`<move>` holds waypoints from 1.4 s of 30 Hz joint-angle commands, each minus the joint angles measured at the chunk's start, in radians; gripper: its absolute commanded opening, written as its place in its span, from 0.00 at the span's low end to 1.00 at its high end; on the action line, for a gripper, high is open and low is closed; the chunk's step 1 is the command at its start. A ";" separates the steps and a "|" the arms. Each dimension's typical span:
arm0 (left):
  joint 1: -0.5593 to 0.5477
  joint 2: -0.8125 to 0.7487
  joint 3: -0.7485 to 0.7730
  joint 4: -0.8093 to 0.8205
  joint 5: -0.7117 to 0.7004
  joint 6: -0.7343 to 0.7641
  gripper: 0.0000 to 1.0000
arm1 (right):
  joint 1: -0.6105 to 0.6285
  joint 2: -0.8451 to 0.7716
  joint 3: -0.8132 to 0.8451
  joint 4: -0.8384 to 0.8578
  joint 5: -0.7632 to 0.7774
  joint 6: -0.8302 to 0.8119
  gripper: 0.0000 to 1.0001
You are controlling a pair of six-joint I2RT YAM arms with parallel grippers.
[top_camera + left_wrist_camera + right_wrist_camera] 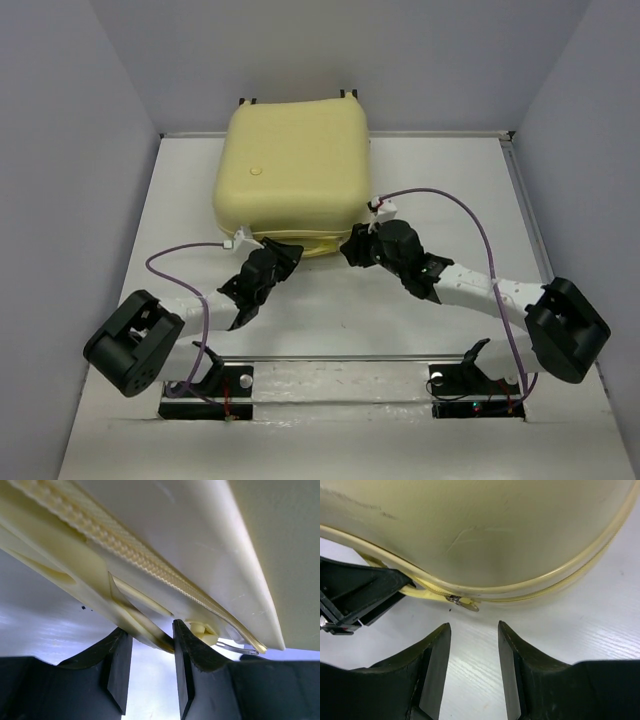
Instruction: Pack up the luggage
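Sprawling across the far middle of the bench (440, 190), the pale yellow luggage (290, 165) lies flat, lid down, its zip seam running left to right along the near edge. The left tool (149, 627) straddles the carry handle; whether it's clamped, can't tell. The right tool (474, 625) is spread and holds nothing. The zipper pull (462, 602) sits dead ahead, just beyond its tips, so the right arm looks better placed.
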 commanded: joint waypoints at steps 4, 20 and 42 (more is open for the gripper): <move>-0.142 0.049 0.036 0.270 0.098 0.115 0.06 | 0.005 -0.005 -0.057 0.140 -0.024 -0.019 0.54; -0.276 0.211 0.092 0.382 0.058 0.049 0.06 | 0.005 0.085 -0.090 0.333 0.228 -0.036 0.30; -0.287 0.287 0.169 0.370 0.090 0.088 0.06 | 0.024 -0.065 -0.050 0.121 -0.027 -0.136 0.07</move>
